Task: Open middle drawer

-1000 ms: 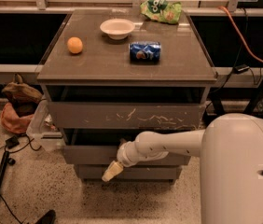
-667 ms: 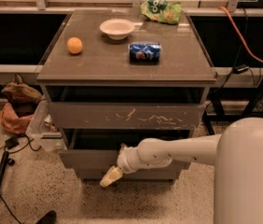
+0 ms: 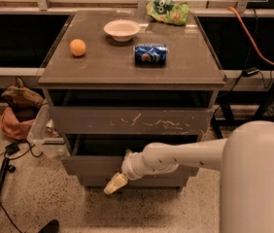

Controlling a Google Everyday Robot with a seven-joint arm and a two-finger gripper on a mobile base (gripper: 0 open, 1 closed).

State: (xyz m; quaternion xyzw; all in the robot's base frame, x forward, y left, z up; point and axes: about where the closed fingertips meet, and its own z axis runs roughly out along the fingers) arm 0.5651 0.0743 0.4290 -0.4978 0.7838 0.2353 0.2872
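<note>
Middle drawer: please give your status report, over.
Gripper at lower edge of middle drawer front. Drawer partly out. No obstacle seen ahead.

Robotics lab, gripper low before drawer cabinet, orange cable, speckled floor

We see a large, smooth white shell with a rounded top at lower right. A glossy white tubular arm leaves it and ends in a ringed wrist collar. The gripper, cream-yellow and tapered, sits at the arm's tip, low in view.
</note>
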